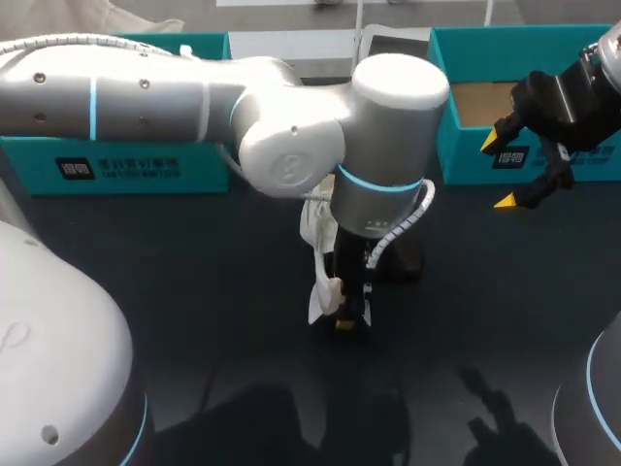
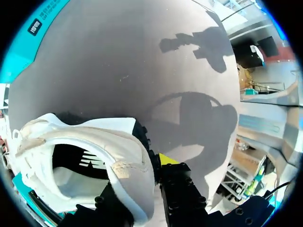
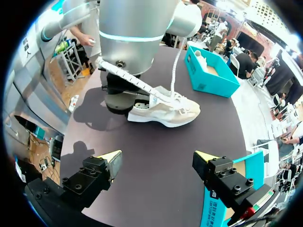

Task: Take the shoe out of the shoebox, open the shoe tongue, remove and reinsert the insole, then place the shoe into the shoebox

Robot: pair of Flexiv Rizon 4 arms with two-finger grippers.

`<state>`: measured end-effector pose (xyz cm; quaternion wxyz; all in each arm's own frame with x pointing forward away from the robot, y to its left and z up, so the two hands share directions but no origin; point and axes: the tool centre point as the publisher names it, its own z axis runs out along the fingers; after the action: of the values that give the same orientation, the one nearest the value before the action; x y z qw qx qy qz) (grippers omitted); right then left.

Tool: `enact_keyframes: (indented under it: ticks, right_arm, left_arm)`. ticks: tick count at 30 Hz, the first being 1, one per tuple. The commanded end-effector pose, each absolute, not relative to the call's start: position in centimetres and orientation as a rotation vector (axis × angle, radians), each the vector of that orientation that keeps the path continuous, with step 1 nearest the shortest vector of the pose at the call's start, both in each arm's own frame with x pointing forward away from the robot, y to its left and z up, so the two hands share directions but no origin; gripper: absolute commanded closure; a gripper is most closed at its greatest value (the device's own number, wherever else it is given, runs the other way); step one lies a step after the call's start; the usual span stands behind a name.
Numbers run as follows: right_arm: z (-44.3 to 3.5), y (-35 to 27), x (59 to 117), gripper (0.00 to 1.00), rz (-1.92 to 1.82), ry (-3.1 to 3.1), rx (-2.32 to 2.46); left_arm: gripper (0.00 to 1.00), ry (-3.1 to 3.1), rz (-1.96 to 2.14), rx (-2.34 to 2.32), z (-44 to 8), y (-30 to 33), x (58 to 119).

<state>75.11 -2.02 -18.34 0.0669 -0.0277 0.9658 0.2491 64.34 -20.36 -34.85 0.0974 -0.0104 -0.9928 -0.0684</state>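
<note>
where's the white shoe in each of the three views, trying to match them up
Head view: the shoe is mid-table, mostly hidden under the left arm's wrist, beside the left gripper.
Left wrist view: its open collar sits right at the gripper, one wall between the fingers.
Right wrist view: the whole shoe stands ahead of the open right gripper.
Shared landmark: the left gripper at the shoe's heel.

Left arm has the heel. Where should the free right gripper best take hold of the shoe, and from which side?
Probably the toe end, from above, with the fingers across its width. The shoe stands upright on its sole. The left gripper occupies the heel collar, while the toe points free toward the teal shoebox. The open right gripper faces the shoe's side.
</note>
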Motion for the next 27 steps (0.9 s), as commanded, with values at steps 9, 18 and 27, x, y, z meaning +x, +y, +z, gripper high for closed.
enact_keyframes:
  ticks: [9, 18, 27]
  right_arm:
    - [-18.4, -2.0, 75.1, 0.0, 0.748, 2.912, -0.082]
    - [-18.4, -2.0, 75.1, 0.0, 0.748, 2.912, -0.082]
    - [-18.4, -2.0, 75.1, 0.0, 0.748, 2.912, -0.082]
  left_arm:
    - [1.0, -2.878, -0.101, -0.181, -14.8, -15.3, 69.1]
    - [1.0, -2.915, -0.11, -0.153, -10.5, -15.0, 69.0]
    - [1.0, -2.915, -0.11, -0.153, -10.5, -15.0, 69.0]
